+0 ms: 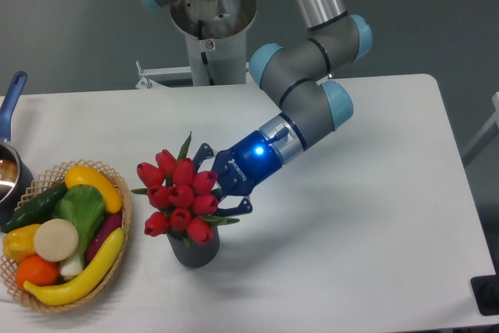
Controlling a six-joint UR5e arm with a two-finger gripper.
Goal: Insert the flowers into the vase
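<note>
A: Where are the flowers seen?

B: They are held over the vase, stems in its mouth, at 7 o'clock on the table.

A: And the gripper?

B: It is clamped on the bunch from 3 o'clock.

A: What is placed at 9 o'clock?

B: A basket of produce and a pot.

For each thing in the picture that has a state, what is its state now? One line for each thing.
flowers: bunch sits in the mouth of the vase, leaning left, gripper at its right side.
vase: upright on the table.
gripper: at the bunch; partly open.
basket: full of fruit and vegetables.
pot: at the left edge, mostly cut off.
</note>
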